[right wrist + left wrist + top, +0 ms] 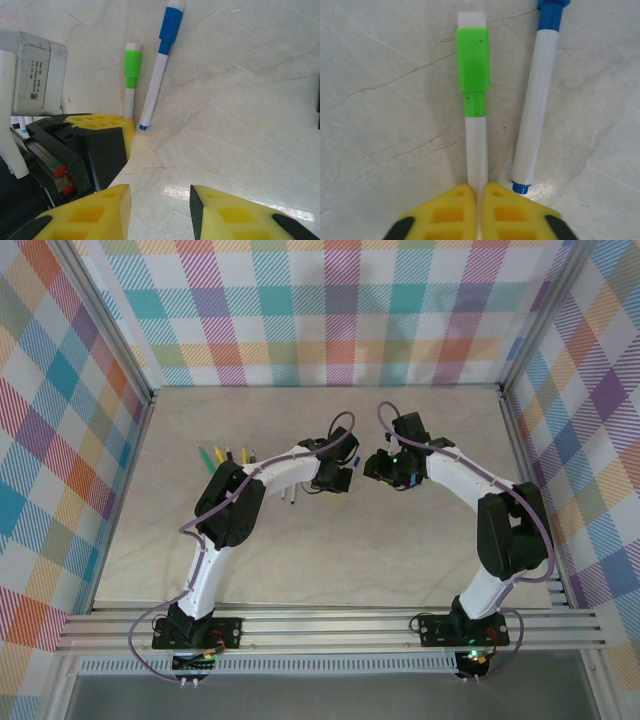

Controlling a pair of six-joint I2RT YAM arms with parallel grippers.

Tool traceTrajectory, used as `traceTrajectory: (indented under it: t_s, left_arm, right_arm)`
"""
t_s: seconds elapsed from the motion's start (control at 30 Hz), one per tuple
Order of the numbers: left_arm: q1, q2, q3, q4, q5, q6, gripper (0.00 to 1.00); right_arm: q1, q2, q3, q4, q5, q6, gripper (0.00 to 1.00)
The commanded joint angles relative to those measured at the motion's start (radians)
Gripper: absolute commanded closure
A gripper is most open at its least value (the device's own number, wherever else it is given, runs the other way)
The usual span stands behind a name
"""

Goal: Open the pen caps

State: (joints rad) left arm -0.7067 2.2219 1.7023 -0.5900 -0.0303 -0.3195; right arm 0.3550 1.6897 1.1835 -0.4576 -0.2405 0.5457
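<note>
High view over whole table (pixel 400 540), wrist views close, downward, sharing green-capped pen (pixel 476 145)

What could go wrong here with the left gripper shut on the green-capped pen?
1. The left gripper pinches the green-capped pen only at its bare end, far from the green cap; a pull might slide or swing it.
2. The blue pen lies close alongside, so the open right gripper could bump or catch it when reaching for the cap.

The left gripper (pixel 479 192) pinches the white barrel of the green-capped pen (pixel 476 145) between its 2 yellow fingers (pixel 451 212). The green cap (pixel 473 60) sits on at the far end. Just right, the blue-capped pen (pixel 537 100) lies slightly tilted on the marbled table (pixel 385 125).
</note>
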Motion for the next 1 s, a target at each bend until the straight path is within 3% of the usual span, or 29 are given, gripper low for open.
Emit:
traceTrajectory:
  t_s: [0.0, 0.23, 0.5, 0.97]
  left_arm:
    - [-0.008, 0.029, -0.052, -0.01, -0.003, 0.022, 1.0]
    - [0.016, -0.076, -0.108, 0.004, 0.015, 0.059, 1.0]
    - [0.033, -0.232, -0.16, 0.061, 0.207, 0.071, 1.0]
    - [0.032, -0.298, -0.199, 0.075, 0.33, 0.08, 1.0]
  right_arm:
    - [0.004, 0.001, -0.019, 0.023, -0.024, 0.018, 0.62]
    - [0.003, 0.018, -0.039, 0.074, -0.071, 0.045, 0.62]
    - [0.004, 0.075, -0.046, 0.188, -0.205, 0.125, 0.54]
    - [0.006, 0.119, -0.056, 0.32, -0.311, 0.223, 0.53]
